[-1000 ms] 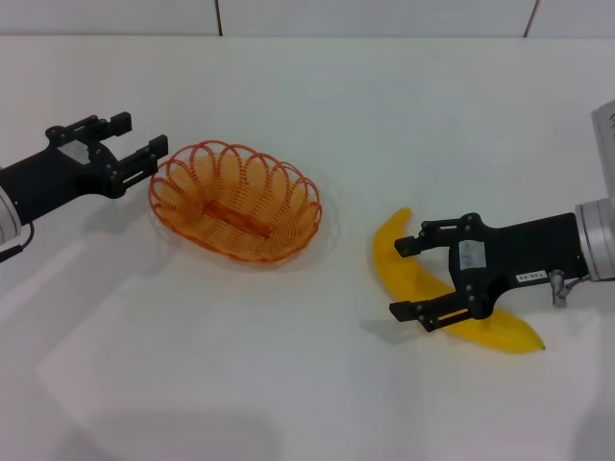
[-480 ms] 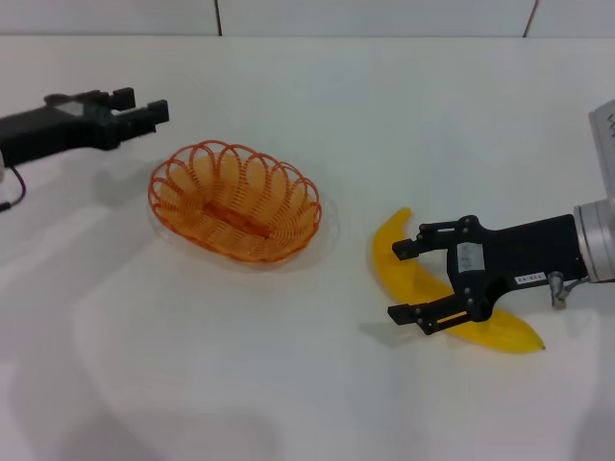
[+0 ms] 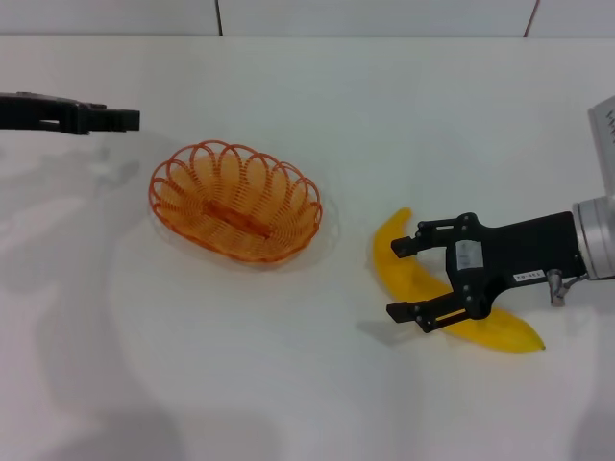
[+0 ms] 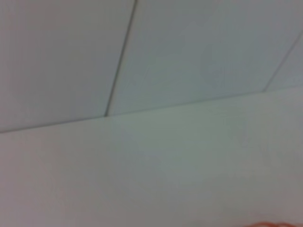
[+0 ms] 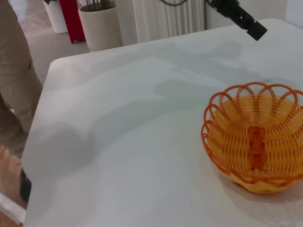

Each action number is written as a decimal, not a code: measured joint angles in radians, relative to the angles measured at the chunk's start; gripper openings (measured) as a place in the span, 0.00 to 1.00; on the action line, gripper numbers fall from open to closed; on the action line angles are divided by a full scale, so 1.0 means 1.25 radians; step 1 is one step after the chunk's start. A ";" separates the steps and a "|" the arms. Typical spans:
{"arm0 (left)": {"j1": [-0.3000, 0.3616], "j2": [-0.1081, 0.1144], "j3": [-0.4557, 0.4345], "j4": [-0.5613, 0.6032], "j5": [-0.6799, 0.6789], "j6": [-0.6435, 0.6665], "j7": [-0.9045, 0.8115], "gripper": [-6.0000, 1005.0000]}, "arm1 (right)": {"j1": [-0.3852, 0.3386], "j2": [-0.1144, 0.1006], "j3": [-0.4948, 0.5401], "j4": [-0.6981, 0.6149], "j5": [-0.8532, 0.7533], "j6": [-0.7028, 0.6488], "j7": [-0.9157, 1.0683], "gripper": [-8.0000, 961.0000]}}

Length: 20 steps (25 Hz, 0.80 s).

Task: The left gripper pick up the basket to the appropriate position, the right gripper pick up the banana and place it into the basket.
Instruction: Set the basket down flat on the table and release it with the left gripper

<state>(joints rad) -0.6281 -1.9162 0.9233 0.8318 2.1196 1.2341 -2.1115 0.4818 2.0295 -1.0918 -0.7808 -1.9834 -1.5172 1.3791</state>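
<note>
The orange wire basket point(image 3: 235, 200) stands empty on the white table point(image 3: 288, 384), left of centre; it also shows in the right wrist view point(image 5: 253, 137). The left gripper point(image 3: 115, 119) hovers up and to the left of the basket, apart from its rim, and shows in the right wrist view point(image 5: 246, 22) above the basket's far side. The yellow banana point(image 3: 423, 283) lies on the table at the right. The right gripper point(image 3: 396, 279) is open, its two fingers straddling the banana's middle without closing on it.
The table's back edge meets a tiled wall point(image 4: 142, 47). A sliver of the basket's rim point(image 4: 270, 224) shows in the left wrist view. Past the table's far side are a standing person point(image 5: 14, 94), plant pots point(image 5: 99, 23) and a radiator point(image 5: 165, 19).
The left gripper has lifted and drawn back from the basket's left rim toward the upper left, turning edge-on. The right gripper has stayed over the banana. Basket and banana have not moved.
</note>
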 joint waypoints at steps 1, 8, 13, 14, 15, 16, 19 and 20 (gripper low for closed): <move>-0.007 0.003 0.000 0.002 0.005 0.012 -0.002 0.61 | 0.001 0.000 0.000 0.000 0.000 0.000 0.000 0.91; -0.055 0.009 0.000 -0.003 0.063 0.069 -0.017 0.61 | 0.006 -0.001 -0.001 0.005 0.000 0.000 0.000 0.91; -0.083 0.003 0.000 -0.007 0.150 0.071 -0.046 0.61 | 0.006 -0.001 -0.002 0.003 -0.001 0.000 0.000 0.91; -0.090 0.002 0.000 -0.010 0.163 0.071 -0.051 0.61 | 0.007 -0.001 -0.002 0.004 -0.001 -0.001 0.000 0.91; -0.099 0.000 0.000 -0.015 0.181 0.070 -0.056 0.61 | 0.007 -0.001 -0.002 0.005 -0.001 -0.001 0.000 0.91; -0.106 -0.002 0.000 -0.020 0.194 0.070 -0.059 0.61 | 0.007 -0.001 -0.001 0.005 -0.001 -0.001 0.000 0.91; -0.118 -0.012 0.000 -0.026 0.219 0.061 -0.062 0.61 | 0.010 -0.001 -0.002 0.006 -0.001 -0.001 0.000 0.91; -0.121 -0.015 0.000 -0.026 0.225 0.059 -0.062 0.61 | 0.011 -0.001 -0.002 0.006 -0.001 -0.001 0.000 0.91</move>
<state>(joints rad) -0.7791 -1.9351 0.9232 0.7994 2.4012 1.3075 -2.1895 0.4959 2.0278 -1.0941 -0.7734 -1.9850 -1.5186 1.3791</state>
